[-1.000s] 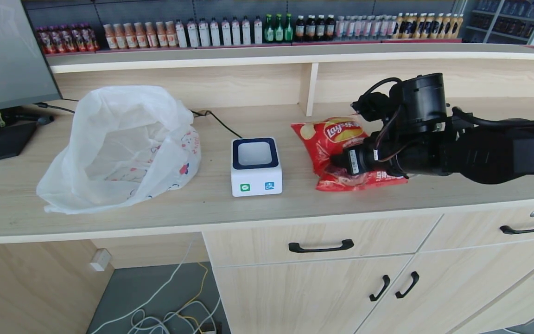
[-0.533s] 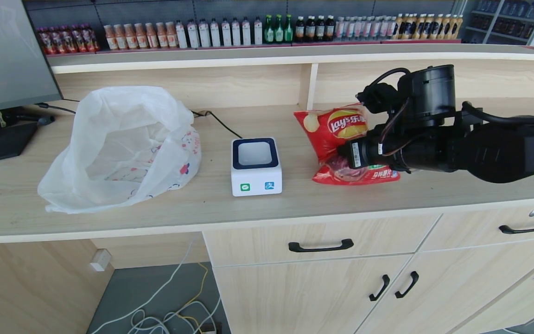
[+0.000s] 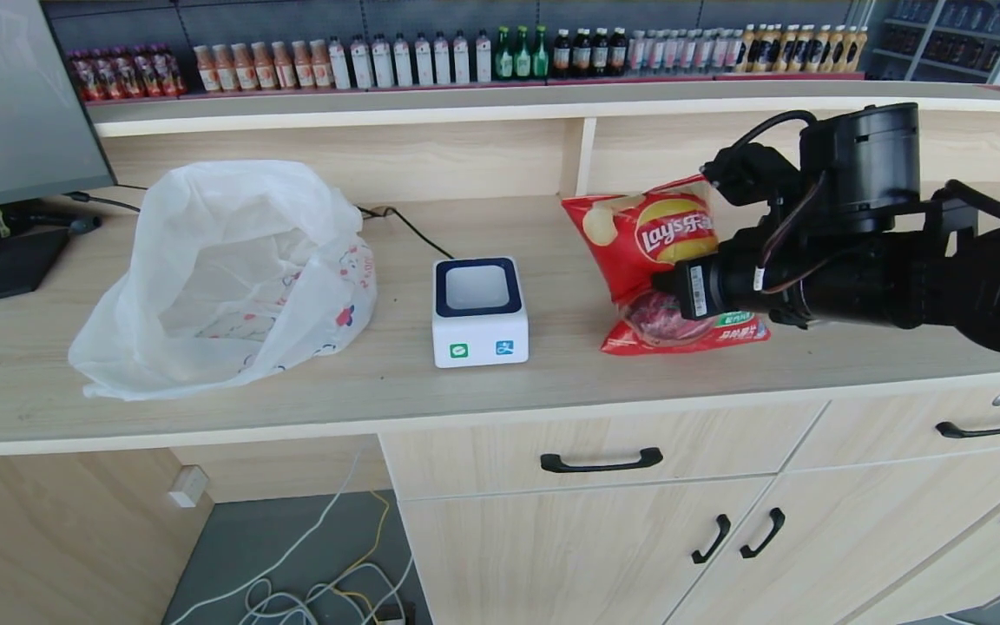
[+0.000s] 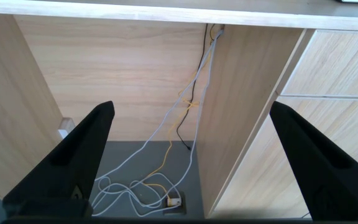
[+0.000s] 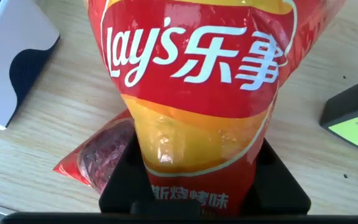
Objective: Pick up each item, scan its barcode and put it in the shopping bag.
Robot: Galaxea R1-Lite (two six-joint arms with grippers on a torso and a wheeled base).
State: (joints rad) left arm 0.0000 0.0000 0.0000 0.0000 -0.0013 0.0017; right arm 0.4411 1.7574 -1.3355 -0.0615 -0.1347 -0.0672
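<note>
Chip bag (image 3: 652, 252): tipped upright and shifted right since a second ago; its lower edge is low over the counter (image 3: 552, 373), right of the scanner (image 3: 479, 311).
Right gripper (image 3: 669, 291): clamped across the bag's middle.
Left gripper (image 4: 191, 106): spread wide, in front of the counter.
Shopping bag (image 3: 222, 278): open, left of the scanner.
Risk: I judge the glossy film may slip or swivel in the pinch, spoiling the scan.

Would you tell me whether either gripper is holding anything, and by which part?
The right gripper grips the chip bag across its lower half; the left gripper holds nothing.
</note>
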